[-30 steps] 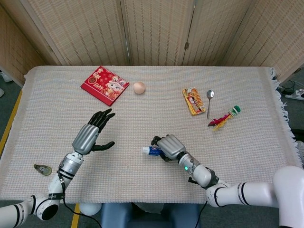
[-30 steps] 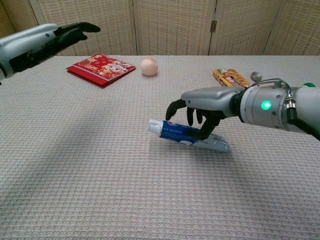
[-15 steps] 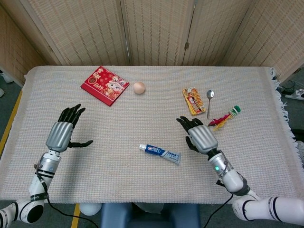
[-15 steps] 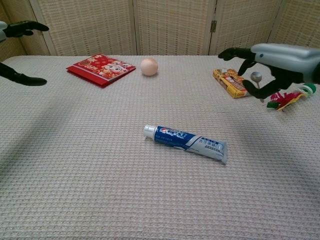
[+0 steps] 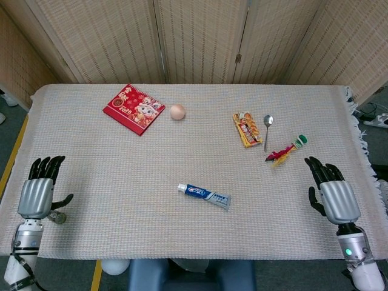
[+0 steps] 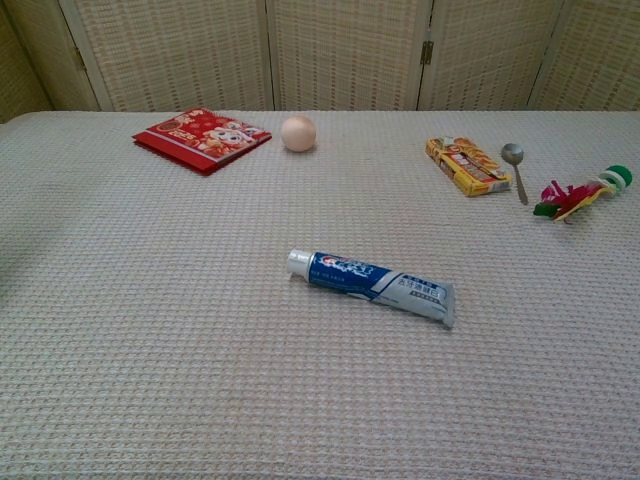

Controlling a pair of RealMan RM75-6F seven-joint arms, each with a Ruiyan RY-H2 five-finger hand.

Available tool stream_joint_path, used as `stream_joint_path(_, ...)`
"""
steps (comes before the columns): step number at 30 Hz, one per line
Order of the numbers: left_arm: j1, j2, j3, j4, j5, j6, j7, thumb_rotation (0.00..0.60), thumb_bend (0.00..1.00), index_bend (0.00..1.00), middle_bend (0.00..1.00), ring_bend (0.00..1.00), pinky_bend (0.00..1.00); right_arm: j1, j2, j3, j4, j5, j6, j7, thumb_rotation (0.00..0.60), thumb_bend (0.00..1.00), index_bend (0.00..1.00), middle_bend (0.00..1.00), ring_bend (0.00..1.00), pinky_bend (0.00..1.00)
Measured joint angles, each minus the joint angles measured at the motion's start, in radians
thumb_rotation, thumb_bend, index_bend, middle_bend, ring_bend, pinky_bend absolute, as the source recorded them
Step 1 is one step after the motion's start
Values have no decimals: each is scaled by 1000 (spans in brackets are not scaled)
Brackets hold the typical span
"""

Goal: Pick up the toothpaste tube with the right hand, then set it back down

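Near edge of the table: both hands sit low at the corners, seen in the head view only. Left hand at the near left corner, fingers apart and pointing away from the robot, holding nothing; a small dark object lies on the cloth just beside its thumb, too small to identify. Right hand at the near right corner, fingers likewise apart, empty, well apart from the tube.

Toothpaste tube lies flat on the cloth in the near middle of the table, touched by nothing. Long axis runs roughly left–right, slightly skewed: white cap end points toward the left edge and a little farther from the robot, flat crimped tail toward the right and nearer the front edge.

Judgement: tube down and hand clear, so the set-down step looks done and the task at or near its end. If another pick is wanted, the right hand must travel left across the near table and close across the tube's short width.

Farther back: snack packet, spoon and a red-and-green trinket toward the right; egg and red booklet toward the far left.
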Motion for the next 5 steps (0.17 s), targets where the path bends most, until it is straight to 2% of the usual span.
stream_joint_path(3,46,7,26,-39,19,57,32,600,241,108,135,66,0,-64,-9,-9,15,-21,57,4,600,579,54,89,133,25)
stream_joint_path(5,72,9,48,-65,39,80,53,600,241,89,111,44,0,-101,-16,-15,18,-26,73,9,600,547,35,48,99,0)
